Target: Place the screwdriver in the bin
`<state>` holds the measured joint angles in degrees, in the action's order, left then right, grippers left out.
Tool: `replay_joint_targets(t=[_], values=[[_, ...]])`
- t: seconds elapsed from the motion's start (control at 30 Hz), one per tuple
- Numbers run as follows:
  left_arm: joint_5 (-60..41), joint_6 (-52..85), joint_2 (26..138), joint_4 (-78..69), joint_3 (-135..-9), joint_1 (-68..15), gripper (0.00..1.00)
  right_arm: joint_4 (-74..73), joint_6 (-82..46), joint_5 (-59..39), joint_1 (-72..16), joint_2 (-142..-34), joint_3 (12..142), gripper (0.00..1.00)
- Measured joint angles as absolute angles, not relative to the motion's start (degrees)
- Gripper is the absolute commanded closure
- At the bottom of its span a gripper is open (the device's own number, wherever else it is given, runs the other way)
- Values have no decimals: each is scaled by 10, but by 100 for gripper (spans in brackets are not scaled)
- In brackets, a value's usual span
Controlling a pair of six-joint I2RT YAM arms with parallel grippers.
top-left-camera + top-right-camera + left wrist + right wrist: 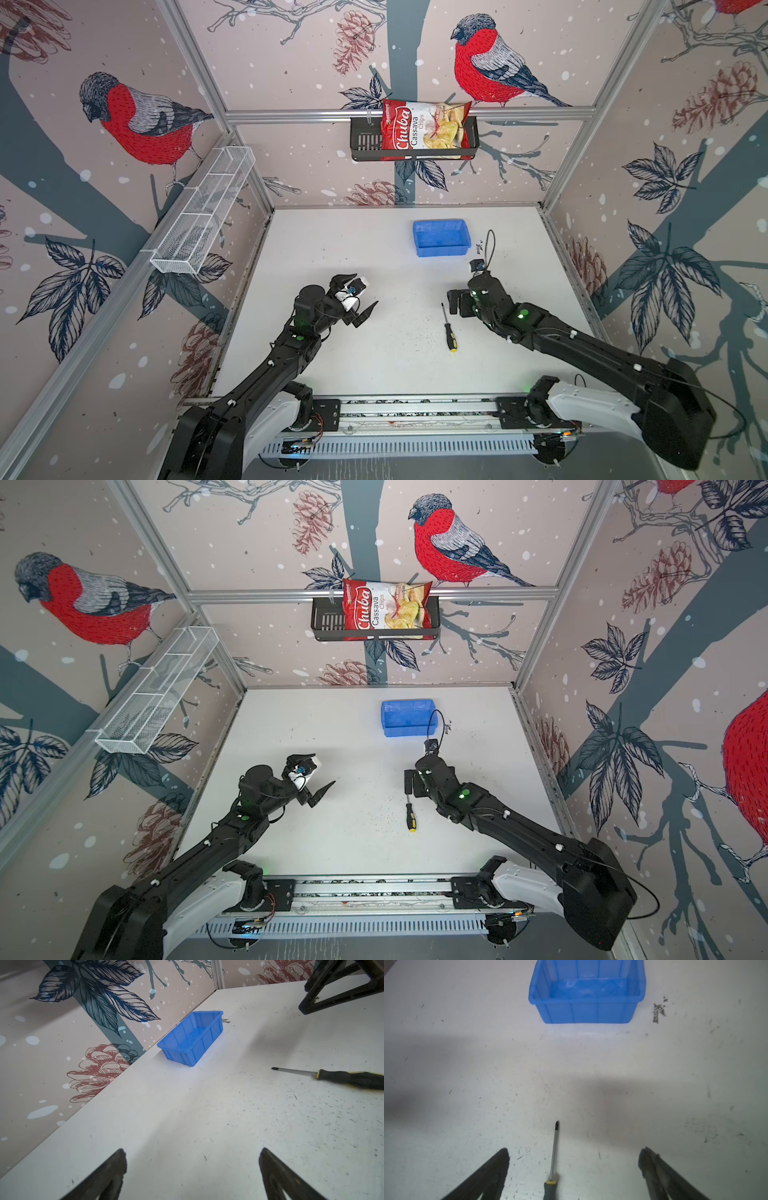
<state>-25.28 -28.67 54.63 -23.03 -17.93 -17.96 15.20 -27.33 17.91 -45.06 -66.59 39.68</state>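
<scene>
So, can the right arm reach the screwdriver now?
Probably yes. The right gripper is open and close to the screwdriver, whose shaft shows between its fingers in the wrist view; nothing lies between them.

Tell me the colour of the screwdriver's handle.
Black with yellow accents; the screwdriver shows best in the left wrist view.
</scene>
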Motion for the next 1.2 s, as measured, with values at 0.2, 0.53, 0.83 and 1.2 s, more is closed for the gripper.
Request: replay_joint_targets(t=[0.2, 0.53, 0.83, 1.2], values=[[-253, -317, 552, -229, -180, -181, 2, 198, -300, 156, -453, -786, 463, 0], [-281, -335, 542, -213, -176, -182, 2, 286, -294, 99, -449, -940, 549, 11], [-298, -345, 541, -203, -172, -182, 2, 321, -288, 81, -450, -976, 575, 50], [-282, -345, 529, -197, -171, -182, 2, 312, -269, 76, -452, -1001, 582, 77]])
